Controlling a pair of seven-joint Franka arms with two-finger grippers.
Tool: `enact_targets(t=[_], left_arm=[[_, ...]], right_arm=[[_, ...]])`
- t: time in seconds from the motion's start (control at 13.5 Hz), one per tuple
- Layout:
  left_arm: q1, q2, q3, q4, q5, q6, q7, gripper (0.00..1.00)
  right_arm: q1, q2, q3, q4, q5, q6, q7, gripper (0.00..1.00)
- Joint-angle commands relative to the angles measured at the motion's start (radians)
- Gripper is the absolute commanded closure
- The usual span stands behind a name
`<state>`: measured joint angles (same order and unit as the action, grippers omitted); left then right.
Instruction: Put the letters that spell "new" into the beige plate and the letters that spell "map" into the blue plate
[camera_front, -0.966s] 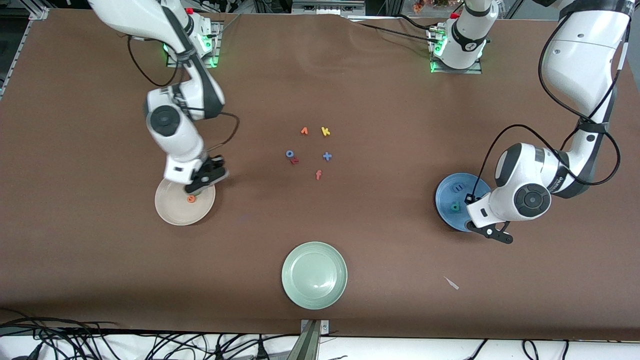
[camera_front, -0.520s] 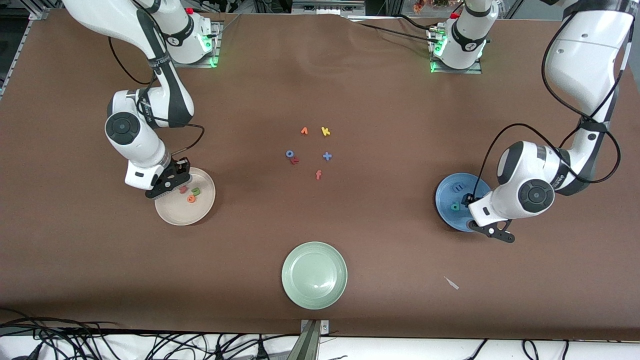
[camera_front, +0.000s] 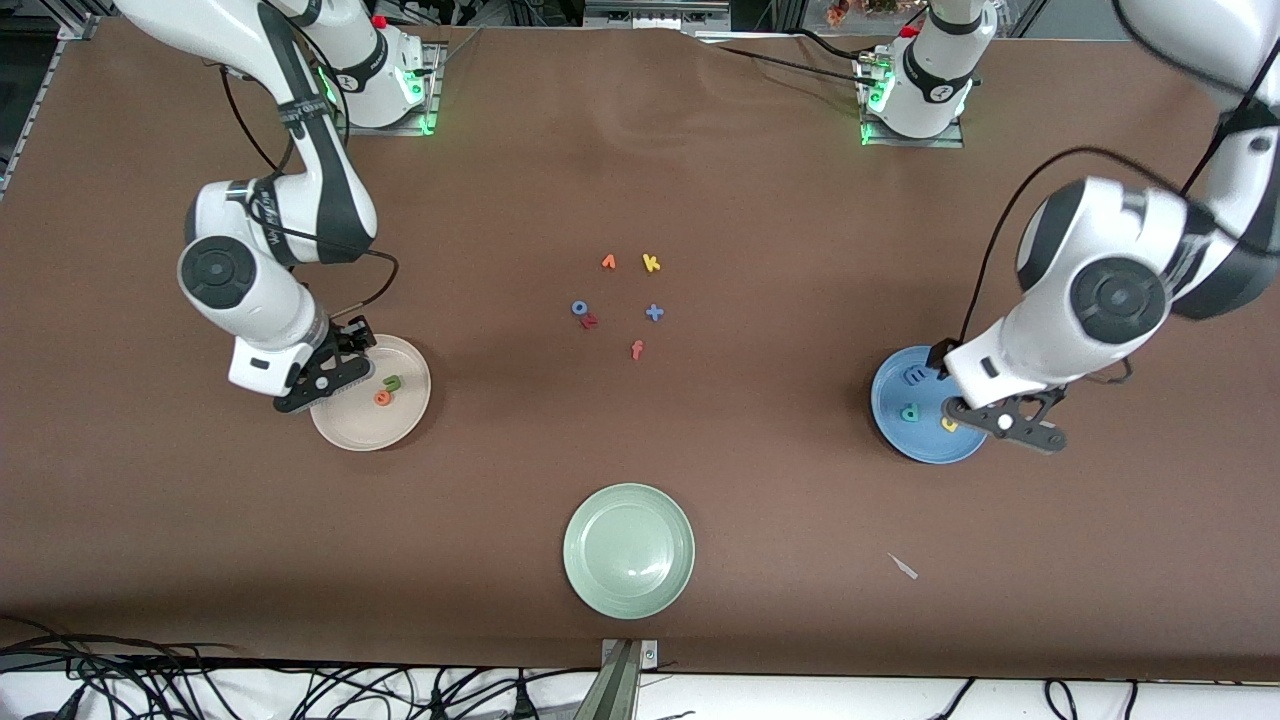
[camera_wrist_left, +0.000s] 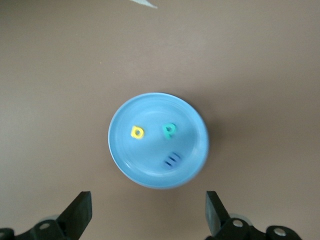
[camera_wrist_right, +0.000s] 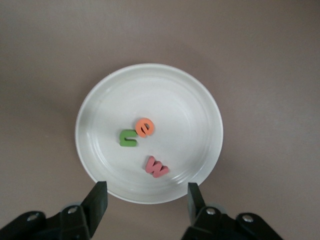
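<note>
In right wrist view, pinkish-red w (camera_wrist_right: 156, 167) unhidden.

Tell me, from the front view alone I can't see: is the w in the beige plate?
Observer: Yes. The right wrist view shows the pinkish-red w lying in the beige plate, apart from the green n and orange e, which touch.
Operator: Does the right gripper hold anything?
Observer: No, it is open and empty over the plate's rim.
Operator: And the yellow letter by the left gripper?
Observer: It lies flat in the blue plate, beside the teal letter; the left gripper is open.
</note>
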<state>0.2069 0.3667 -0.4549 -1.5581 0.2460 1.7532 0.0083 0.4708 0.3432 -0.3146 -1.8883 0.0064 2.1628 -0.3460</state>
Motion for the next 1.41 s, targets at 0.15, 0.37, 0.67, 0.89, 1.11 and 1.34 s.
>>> enact_targets(t=[0.15,0.37,0.67,0.89,1.11,1.34], left_arm=[[0.017,-0.049,0.001,0.249,-0.090,-0.289,-0.002,0.00],[-0.006,-0.092,0.050,0.300,-0.079,-0.316,-0.071,0.00],[-0.135,-0.239,0.234,0.128,-0.157,-0.220,-0.087,0.00],[-0.260,-0.394,0.430,-0.097,-0.282,-0.114,-0.077,0.00],[-0.265,-0.405,0.434,-0.100,-0.284,-0.118,-0.076,0.00],[-0.241,-0.408,0.403,-0.100,-0.237,-0.121,-0.062,0.00]], right_arm=[[-0.018,-0.003,-0.005,0.155,0.032,-0.135,0.094,0.26],[0.009,-0.004,0.012,0.256,0.032,-0.242,0.266,0.26],[0.035,-0.056,0.015,0.351,0.029,-0.389,0.303,0.26],[-0.076,-0.163,0.114,0.345,0.027,-0.498,0.306,0.24],[-0.228,-0.245,0.239,0.334,0.024,-0.572,0.306,0.20],[-0.251,-0.311,0.244,0.289,0.026,-0.603,0.311,0.20]])
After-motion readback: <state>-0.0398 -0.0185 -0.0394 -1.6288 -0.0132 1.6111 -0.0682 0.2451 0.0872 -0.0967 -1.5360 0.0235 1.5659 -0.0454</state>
